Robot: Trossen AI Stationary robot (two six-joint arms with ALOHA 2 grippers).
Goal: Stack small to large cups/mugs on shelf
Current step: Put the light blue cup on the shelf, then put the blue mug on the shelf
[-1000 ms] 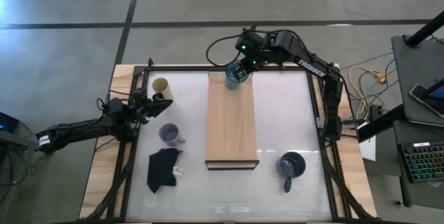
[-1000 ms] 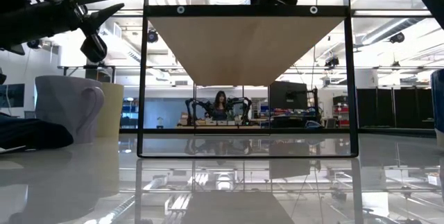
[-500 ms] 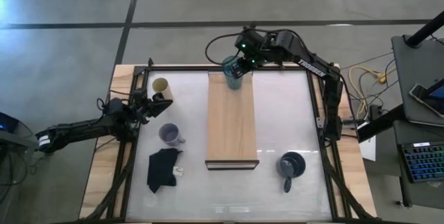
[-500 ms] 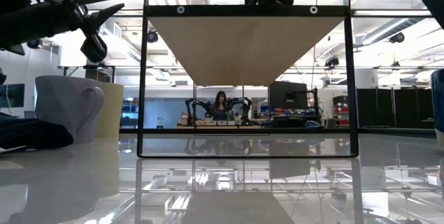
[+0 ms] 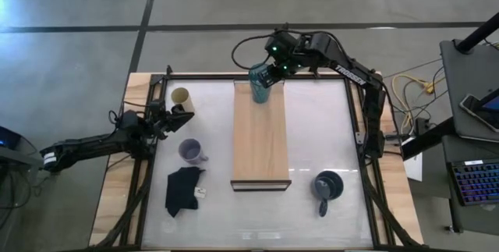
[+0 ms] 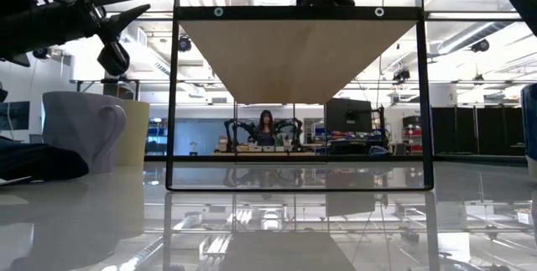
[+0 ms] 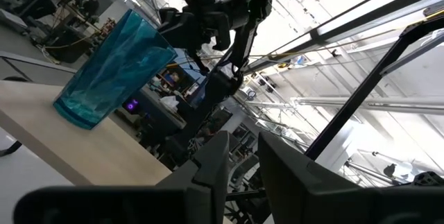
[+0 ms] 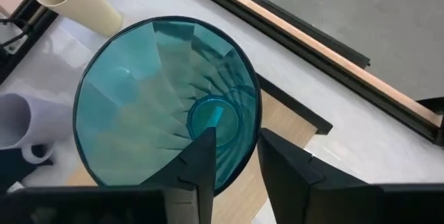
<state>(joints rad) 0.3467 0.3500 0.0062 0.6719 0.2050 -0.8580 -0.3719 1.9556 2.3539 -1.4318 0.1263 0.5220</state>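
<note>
Shifted teal tumbler (image 5: 260, 83) slightly along shelf (image 5: 260, 139); my right gripper (image 5: 274, 71) is letting go of its rim. Left gripper (image 5: 180, 115) idle, narrowly open. 3 cups left.

The only lettering I can find is a line of white print along the upper link of my right arm (image 5: 351, 71) in the high view, and it is too small for me to read with confidence. A small white tag sits on the black cloth (image 5: 185, 189), but I can make out nothing written on it.
</note>
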